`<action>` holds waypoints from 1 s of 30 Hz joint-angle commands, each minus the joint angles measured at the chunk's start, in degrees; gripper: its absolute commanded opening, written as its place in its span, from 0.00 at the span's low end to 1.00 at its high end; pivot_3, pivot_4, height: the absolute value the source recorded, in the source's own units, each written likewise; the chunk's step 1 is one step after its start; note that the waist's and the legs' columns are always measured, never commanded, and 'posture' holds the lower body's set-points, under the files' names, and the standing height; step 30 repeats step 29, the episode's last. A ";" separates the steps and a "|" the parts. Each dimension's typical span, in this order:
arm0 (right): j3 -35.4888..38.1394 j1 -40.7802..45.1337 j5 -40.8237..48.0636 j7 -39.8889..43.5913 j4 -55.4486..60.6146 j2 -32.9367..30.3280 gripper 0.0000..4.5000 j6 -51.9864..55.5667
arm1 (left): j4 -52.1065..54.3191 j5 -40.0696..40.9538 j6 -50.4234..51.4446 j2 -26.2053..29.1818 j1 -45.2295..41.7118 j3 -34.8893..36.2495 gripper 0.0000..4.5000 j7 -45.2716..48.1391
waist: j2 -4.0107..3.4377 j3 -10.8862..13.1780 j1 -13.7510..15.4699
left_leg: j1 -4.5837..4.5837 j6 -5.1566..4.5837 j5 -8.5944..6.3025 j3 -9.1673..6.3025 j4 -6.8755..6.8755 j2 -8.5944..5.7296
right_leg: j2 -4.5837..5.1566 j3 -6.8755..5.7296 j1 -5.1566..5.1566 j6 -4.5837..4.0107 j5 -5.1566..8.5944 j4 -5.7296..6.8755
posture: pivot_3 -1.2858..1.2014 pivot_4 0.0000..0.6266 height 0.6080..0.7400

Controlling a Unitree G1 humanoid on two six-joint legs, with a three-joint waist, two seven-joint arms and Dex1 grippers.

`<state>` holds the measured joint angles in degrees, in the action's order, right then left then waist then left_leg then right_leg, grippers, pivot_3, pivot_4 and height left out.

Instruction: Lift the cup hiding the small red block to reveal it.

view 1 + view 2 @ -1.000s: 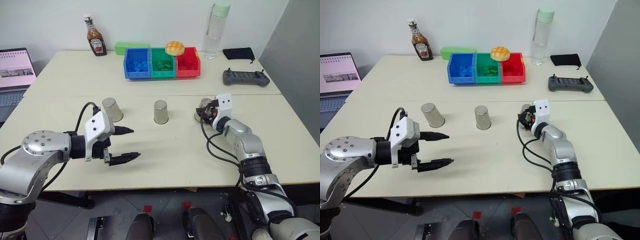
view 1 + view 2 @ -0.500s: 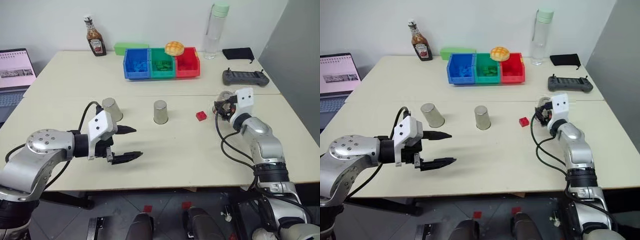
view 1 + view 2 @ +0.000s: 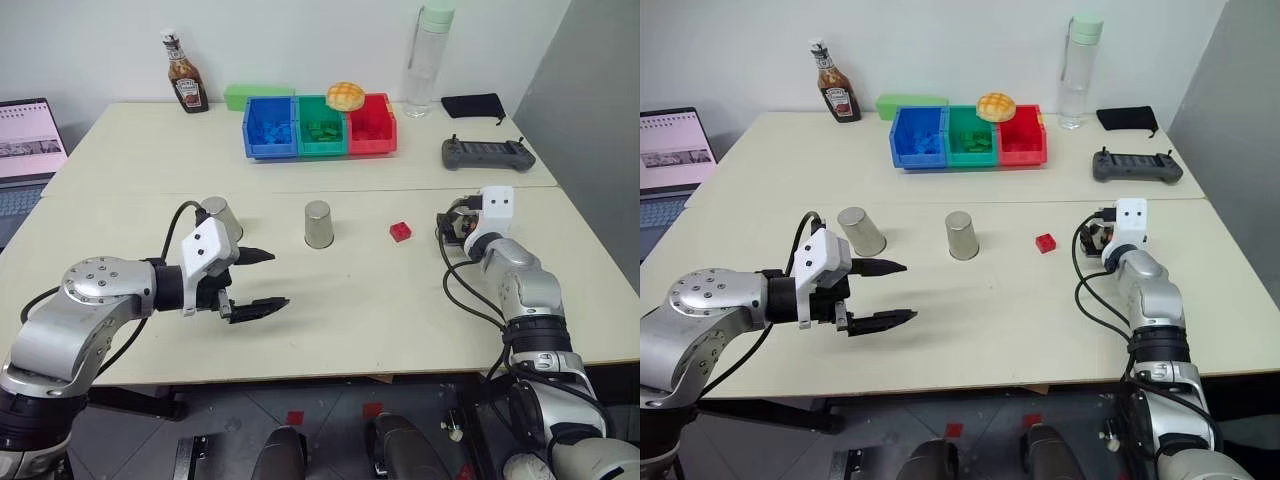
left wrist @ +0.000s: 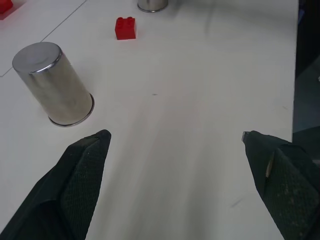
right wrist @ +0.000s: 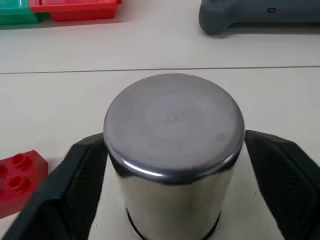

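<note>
Our right fingers [image 5: 85, 165] flank a cup [image 5: 173, 150], grip unclear; block [image 5: 17, 172] beside; left fingers [image 4: 82, 165] open near another cup [image 4: 52, 82]

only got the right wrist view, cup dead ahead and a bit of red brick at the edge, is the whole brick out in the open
Observer: Yes. The small red block lies uncovered on the table, apart from every cup.
Operator: how many cups are there
Observer: Three, all upside down: the cup in your view, a middle cup on the other side of the block, and a left cup further along.
Operator: whats the left hand doing
Observer: The left hand is open and holds nothing, hovering over the table just in front of the left cup.
</note>
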<state>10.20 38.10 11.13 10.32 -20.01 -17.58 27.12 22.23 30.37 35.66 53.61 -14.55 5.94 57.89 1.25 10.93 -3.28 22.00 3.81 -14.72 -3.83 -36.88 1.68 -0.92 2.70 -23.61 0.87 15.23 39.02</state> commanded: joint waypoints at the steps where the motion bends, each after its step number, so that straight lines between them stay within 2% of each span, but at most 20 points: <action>1: 0.81 -1.06 0.89 1.25 11.06 -1.80 0.98 -0.82 | 0.69 0.29 -0.34 -0.28 1.25 3.61 1.00 -1.94 | -0.01 0.00 0.00 | 0.00 0.00 0.00 0.00 0.02 0.00 | 0.00 0.00 -0.01 0.00 0.00 0.00 | 0.52 0.24 1.00; 6: 0.41 -4.17 0.59 4.39 22.92 -5.63 0.98 -2.30 | 1.00 -0.52 -1.35 0.57 3.93 6.30 1.00 -3.01 | -0.01 0.01 0.12 | 0.02 0.00 0.00 -0.01 0.01 0.00 | 0.00 -0.01 -0.01 0.01 0.01 -0.02 | 0.52 0.24 1.00; 9: 0.67 -8.31 9.92 15.11 33.70 -10.40 0.98 4.38 | 0.10 -3.27 -2.23 1.64 6.10 8.21 1.00 -4.70 | -0.01 0.01 0.24 | 0.01 0.00 0.00 -0.01 0.01 0.00 | 0.01 -0.01 -0.01 0.01 0.01 -0.02 | 0.52 0.24 1.00; 15: 3.04 -18.83 20.43 25.93 45.87 -20.42 0.98 14.45 | 0.45 -4.01 -1.67 2.19 9.23 11.97 1.00 -5.87 | -0.01 0.01 0.52 | -0.01 0.00 0.00 -0.05 -0.02 0.02 | 0.01 -0.04 0.05 0.01 0.02 -0.03 | 0.52 0.24 1.00; 18: 6.08 -23.43 25.29 28.39 47.82 -24.07 0.98 19.22 | -0.21 -5.53 -3.43 2.61 11.49 12.71 1.00 -5.49 | -0.01 0.01 0.70 | -0.01 0.00 0.00 -0.04 -0.03 0.01 | 0.03 -0.03 0.06 0.02 0.02 -0.05 | 0.52 0.24 1.00; 22: 7.20 -28.81 27.22 32.49 49.71 -28.47 0.98 19.93 | -0.72 -5.52 -4.52 2.12 12.45 13.22 1.00 -5.08 | 0.00 0.01 0.88 | -0.05 0.00 0.00 -0.01 -0.04 0.02 | 0.02 -0.03 0.06 0.02 0.02 -0.05 | 0.52 0.24 1.00; 30: 7.65 -29.29 26.94 31.14 48.32 -28.28 0.98 18.02 | -3.15 -3.23 -4.05 0.33 9.74 14.26 1.00 -5.88 | 0.00 0.01 0.75 | -0.07 0.00 0.00 0.02 -0.06 0.03 | 0.01 -0.03 0.07 0.05 0.01 -0.04 | 0.52 0.24 1.00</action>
